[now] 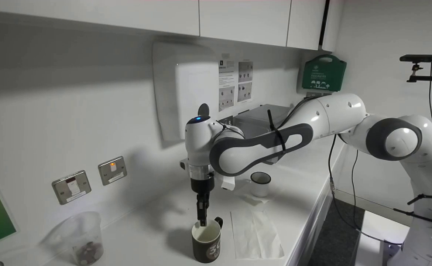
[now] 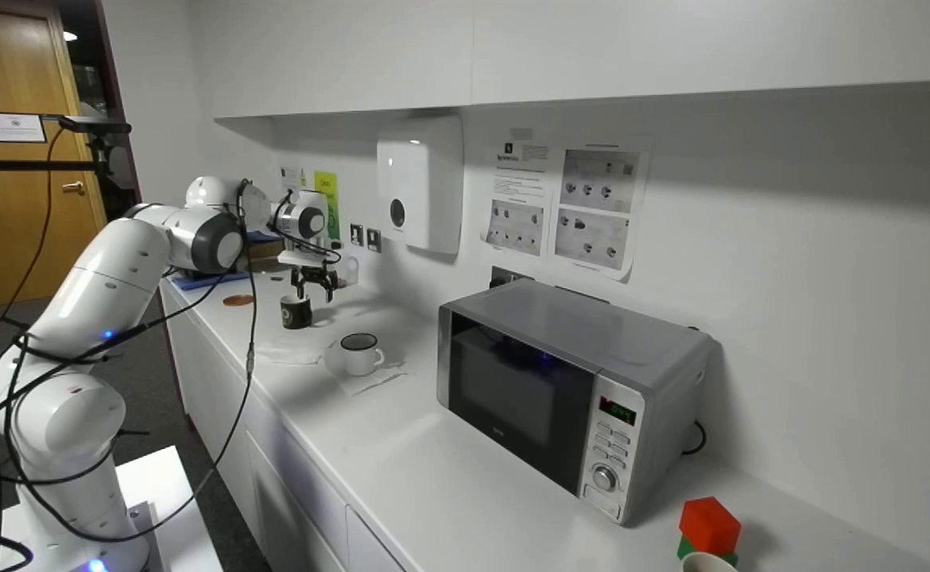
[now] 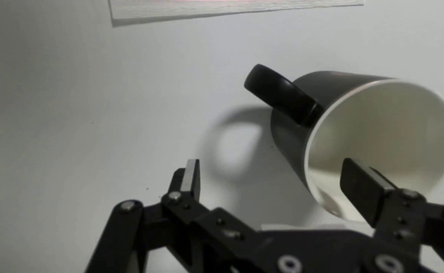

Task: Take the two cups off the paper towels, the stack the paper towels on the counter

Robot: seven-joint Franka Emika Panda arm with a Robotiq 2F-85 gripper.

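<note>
While the gripper (image 1: 202, 221) points straight down at the dark mug (image 1: 203, 245) in an exterior view, that mug stands upright on bare counter (image 1: 149, 244), beside a flat paper towel (image 1: 258, 238), not on it. A clear container (image 1: 85, 238) sits well apart.

In an exterior view: white mug (image 2: 363, 362) with dark rim, upright on a rumpled paper towel (image 2: 376, 381). Microwave (image 2: 521, 389) farther along the counter.

Wrist view: jaws spread wide, nothing pinched between them. One finger (image 3: 358, 189) lies over or inside the dark mug's mouth, its mate outside on the handle side. Cannot tell whether the inner tip dips below the rim. Handle (image 3: 279, 91) angles toward the flat towel.

Reckoning: the step in hand looks like leaving the dark mug, its part apparently done; white mug not yet off. Next move probably calls for a straight rise, so the inner finger clears the rim without tipping the mug, then travel to the white mug. Stacking the towels should come after.
</note>
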